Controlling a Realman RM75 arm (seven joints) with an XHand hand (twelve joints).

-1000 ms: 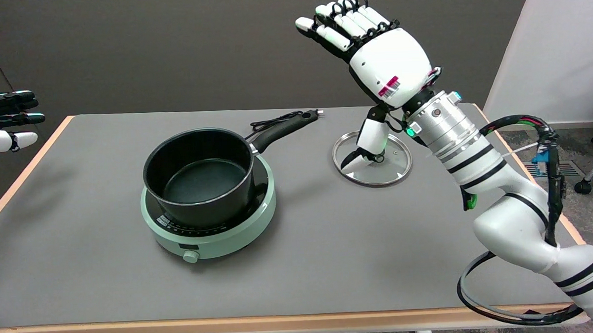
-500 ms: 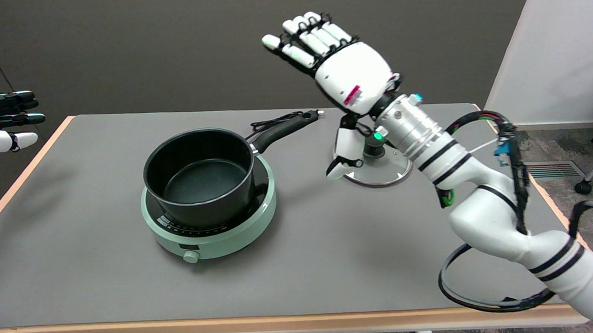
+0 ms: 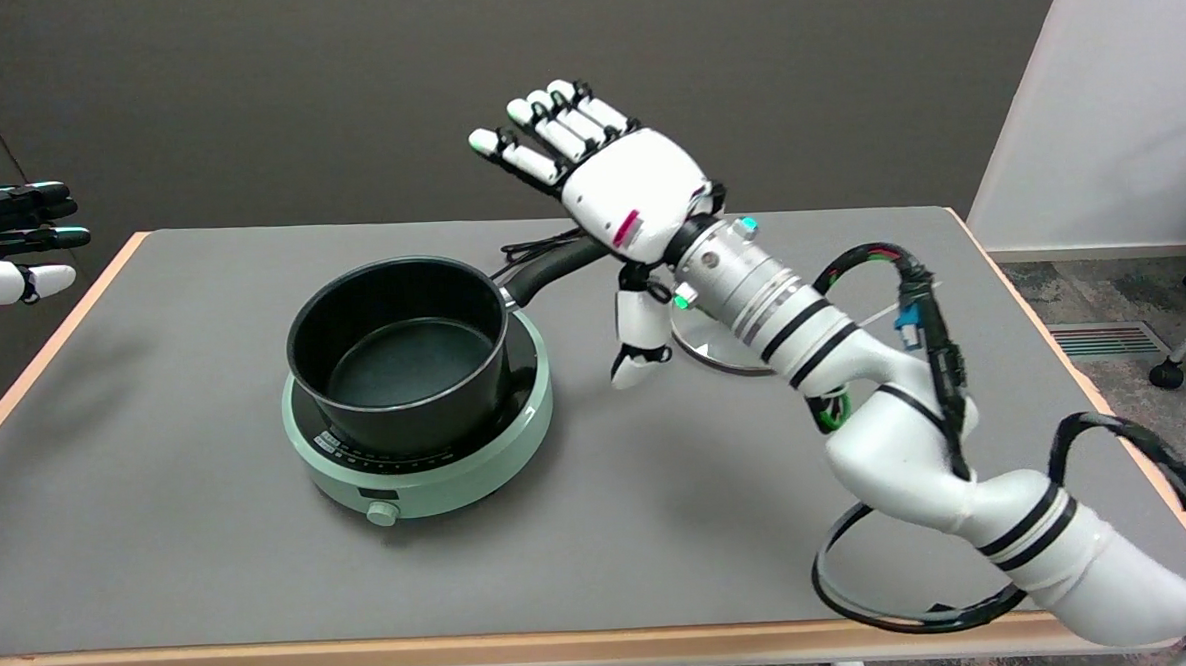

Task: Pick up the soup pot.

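A black soup pot (image 3: 399, 356) stands uncovered on a pale green electric hob (image 3: 420, 451) left of the table's middle. Its black handle (image 3: 550, 268) points up and to the right. My right hand (image 3: 612, 202) hovers over the far end of that handle, fingers stretched out and apart, thumb hanging down beside the handle. It holds nothing and does not touch the pot.
A glass lid (image 3: 726, 349) lies on the grey table (image 3: 213, 570) behind my right wrist, mostly hidden. A black power cord (image 3: 534, 243) runs behind the pot handle. The idle left hand (image 3: 9, 243) hangs at the upper left.
My right arm has swung left and down, carrying the open hand from above the glass lid to over the end of the pot handle. Pot and hob have not moved.
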